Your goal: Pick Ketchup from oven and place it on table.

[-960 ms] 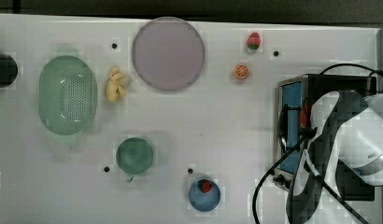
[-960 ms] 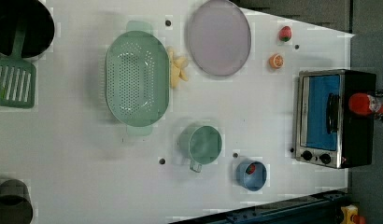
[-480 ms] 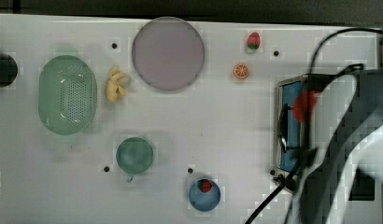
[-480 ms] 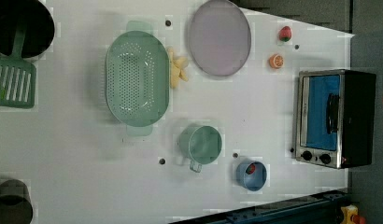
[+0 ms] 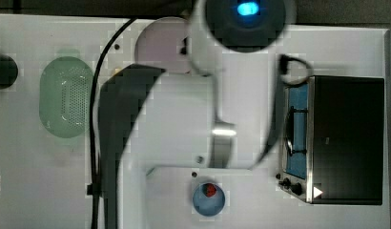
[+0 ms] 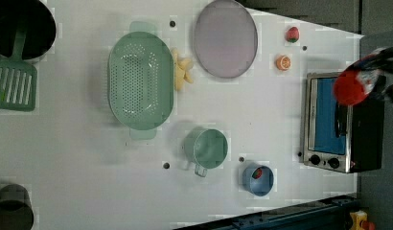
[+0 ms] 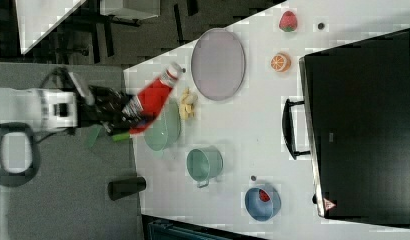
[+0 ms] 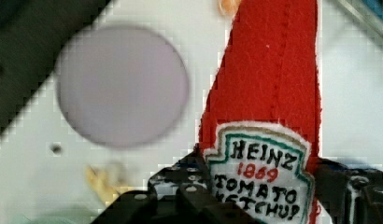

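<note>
Gripper (image 7: 124, 116) pinches the ketchup (image 7: 152, 98) at its base (cap aimed toward the lilac plate (image 7: 218, 63)), held above the table (image 7: 273, 130).

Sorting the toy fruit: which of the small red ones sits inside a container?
The red fruit in the blue bowl; the other strawberry lies bare on the table near the orange slice.

The white arm (image 5: 174, 124) stretches long across the top view, its round joint housing with a blue light looming near that view's upper edge. In the right view the gripper (image 7: 124, 116) reaches level from the right view's left, black fingers (image 8: 180, 186) clamped on the ketchup (image 7: 152, 98), apparently near its base. It is carried clear of any surface.
</note>
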